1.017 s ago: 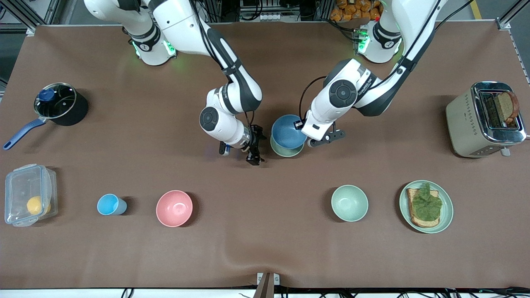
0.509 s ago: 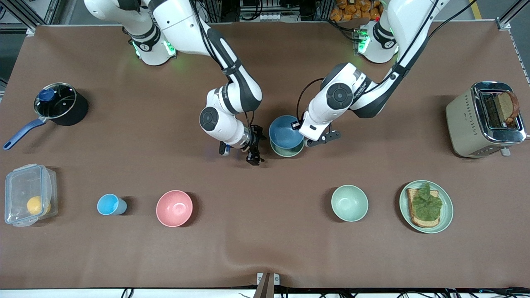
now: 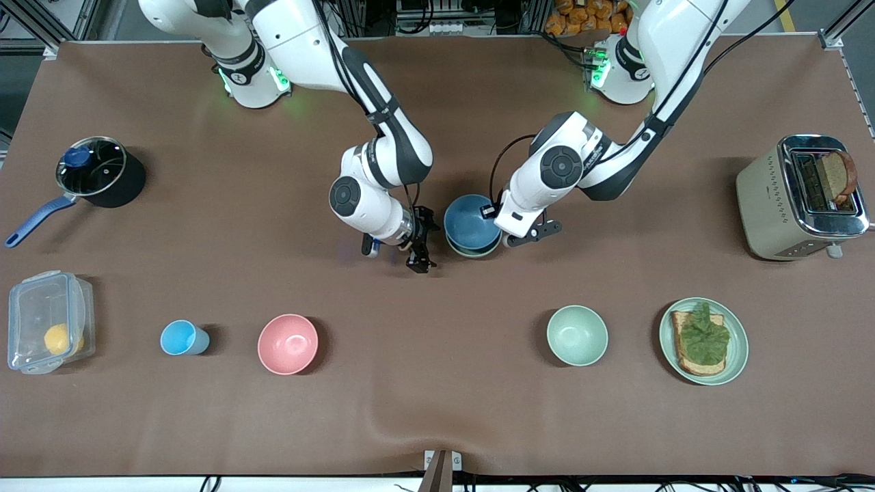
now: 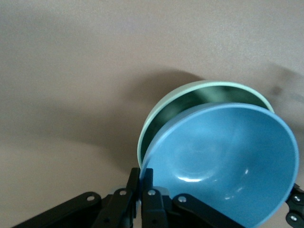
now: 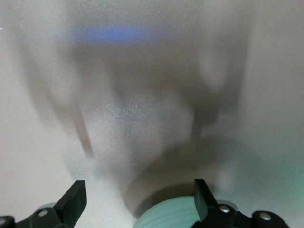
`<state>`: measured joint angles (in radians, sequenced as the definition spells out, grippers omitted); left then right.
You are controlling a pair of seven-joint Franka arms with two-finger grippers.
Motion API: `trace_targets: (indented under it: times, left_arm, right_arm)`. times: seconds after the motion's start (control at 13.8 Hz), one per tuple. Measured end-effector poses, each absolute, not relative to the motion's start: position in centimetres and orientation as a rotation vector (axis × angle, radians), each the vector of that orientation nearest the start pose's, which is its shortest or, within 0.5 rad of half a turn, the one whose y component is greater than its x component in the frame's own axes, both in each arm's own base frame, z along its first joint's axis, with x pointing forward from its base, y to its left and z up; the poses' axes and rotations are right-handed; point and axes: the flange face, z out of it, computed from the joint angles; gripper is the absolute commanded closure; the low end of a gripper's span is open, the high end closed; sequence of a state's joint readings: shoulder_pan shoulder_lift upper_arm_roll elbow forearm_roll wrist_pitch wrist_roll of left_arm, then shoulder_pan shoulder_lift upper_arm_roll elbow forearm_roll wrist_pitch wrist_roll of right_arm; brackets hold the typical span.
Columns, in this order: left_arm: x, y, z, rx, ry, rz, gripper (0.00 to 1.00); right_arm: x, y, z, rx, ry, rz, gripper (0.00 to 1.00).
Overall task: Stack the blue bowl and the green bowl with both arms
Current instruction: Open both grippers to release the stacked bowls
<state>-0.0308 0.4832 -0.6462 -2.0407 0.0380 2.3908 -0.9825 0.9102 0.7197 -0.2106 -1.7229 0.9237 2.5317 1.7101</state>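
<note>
The blue bowl rests low inside the green bowl at the table's middle; only a thin arc of green rim shows on the side nearer the front camera. My left gripper is shut on the blue bowl's rim at the edge toward the left arm's end. In the left wrist view its fingers pinch the blue bowl, which sits tilted in the green bowl. My right gripper is open and empty beside the bowls, toward the right arm's end. The right wrist view shows the green bowl's wall between the open fingertips.
Nearer the front camera stand a pink bowl, a light-blue cup, a pale mint bowl and a green plate with toast. A toaster, a pot and a plastic box are at the table's ends.
My left gripper has lowered the blue bowl into the green bowl and shifted slightly toward the right arm's end; less green rim shows. The right arm has not moved.
</note>
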Motion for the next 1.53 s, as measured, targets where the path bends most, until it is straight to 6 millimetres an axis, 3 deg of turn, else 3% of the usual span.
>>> trace_targets:
  times: [0.51,0.94,1.02,1.09,1.16,1.53]
  left_arm:
    - [47.8,-35.5,24.3,-3.223,-0.544,0.317,1.0]
    - [47.8,-35.8,23.6,-3.241,-0.551,0.318,1.0]
    - [47.9,-35.8,23.6,-3.241,-0.552,0.317,0.76]
    - [47.9,-35.8,23.6,-3.242,-0.553,0.317,0.32]
    - [48.0,-35.7,23.6,-3.242,-0.556,0.315,0.0]
    - [48.8,-35.5,24.2,-3.251,-0.573,0.296,0.0]
  right_arm:
    - [51.5,44.0,18.4,-1.875,2.112,0.509,0.0]
    - [51.5,44.0,18.4,-1.876,2.111,0.508,0.0]
    - [51.5,44.0,18.4,-1.876,2.111,0.508,0.0]
    - [51.4,44.0,18.4,-1.876,2.111,0.509,0.0]
    - [51.4,44.0,18.4,-1.877,2.111,0.509,0.0]
    - [51.4,44.0,18.4,-1.878,2.111,0.51,0.0]
